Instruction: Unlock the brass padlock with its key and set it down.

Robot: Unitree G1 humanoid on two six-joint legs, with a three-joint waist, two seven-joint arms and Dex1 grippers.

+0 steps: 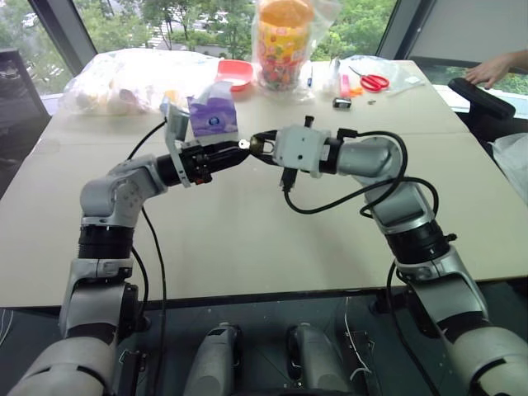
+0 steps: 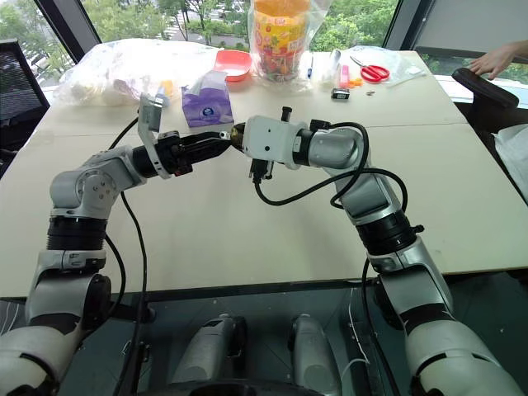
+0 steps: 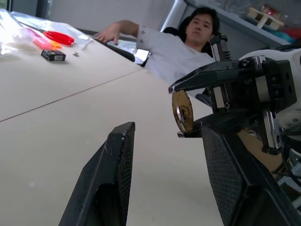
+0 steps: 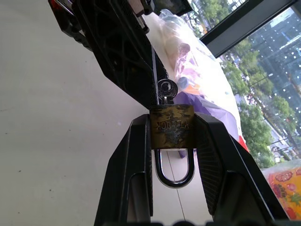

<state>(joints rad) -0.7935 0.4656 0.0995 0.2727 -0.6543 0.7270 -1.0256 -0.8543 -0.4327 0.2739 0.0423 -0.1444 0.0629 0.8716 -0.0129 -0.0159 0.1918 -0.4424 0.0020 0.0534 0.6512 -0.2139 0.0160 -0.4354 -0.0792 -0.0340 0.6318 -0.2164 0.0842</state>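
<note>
The right gripper pinches the brass padlock by its body, held up over the middle of the worktop. The key is seated in the lock, and the left gripper meets it there (jaws half-spread; hold on the key uncertain). The shackle looks shut, so turning, unlocking and setting down remain.

- The two eye views look forward and down from the head over the table; both share both arms meeting above it.
- The left wrist view looks low across the table toward a seated person.
- The right wrist view sits very near the brass padlock.
</note>
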